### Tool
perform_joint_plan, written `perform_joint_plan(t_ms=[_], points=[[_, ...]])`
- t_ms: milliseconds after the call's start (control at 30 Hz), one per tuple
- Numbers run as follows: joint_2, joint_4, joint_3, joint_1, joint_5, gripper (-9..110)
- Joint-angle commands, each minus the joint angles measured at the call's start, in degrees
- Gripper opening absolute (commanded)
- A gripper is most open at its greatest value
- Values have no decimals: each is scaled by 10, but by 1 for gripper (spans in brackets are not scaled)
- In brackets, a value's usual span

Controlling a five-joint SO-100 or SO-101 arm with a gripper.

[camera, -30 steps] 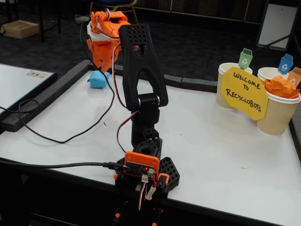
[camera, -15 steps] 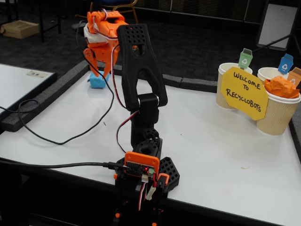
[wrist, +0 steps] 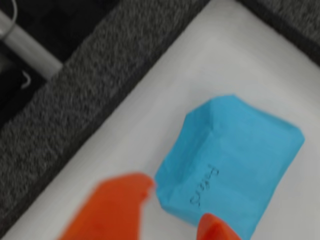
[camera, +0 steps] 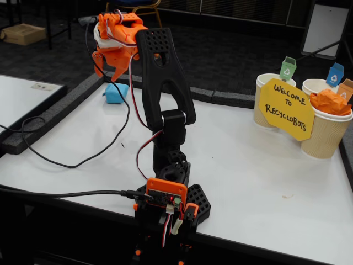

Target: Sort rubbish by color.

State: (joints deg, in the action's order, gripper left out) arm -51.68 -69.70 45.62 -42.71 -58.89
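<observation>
Fixed view: orange wad (camera: 330, 101) already in right cup (camera: 326, 132); blue wad (camera: 115, 93) lies far left, your gripper (camera: 106, 70) open above it, ungrasped; green unseen

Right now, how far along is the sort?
Done: the orange wad sits in the front cup. In hand: nothing; the gripper hangs open above the blue wad, which lies on the table. Left: grasping the blue wad and dropping it in a cup. No green wad is visible.

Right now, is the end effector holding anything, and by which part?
Nothing is held. The end effector hovers open above the light blue wad, which lies on the table.
</observation>
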Motion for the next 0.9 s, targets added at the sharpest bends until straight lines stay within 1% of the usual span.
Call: perform_joint_plan(t_ms=[0, 133, 233, 567, 700, 867], points=[[-49, 18, -62, -8, -11, 18], [-49, 9, -52, 2, -12, 25], [-49, 14, -39, 24, -12, 27], [-40, 36, -1, 78, -46, 27], [-34, -9, 0, 66, -73, 27], [-23, -10, 0, 52, -78, 26]])
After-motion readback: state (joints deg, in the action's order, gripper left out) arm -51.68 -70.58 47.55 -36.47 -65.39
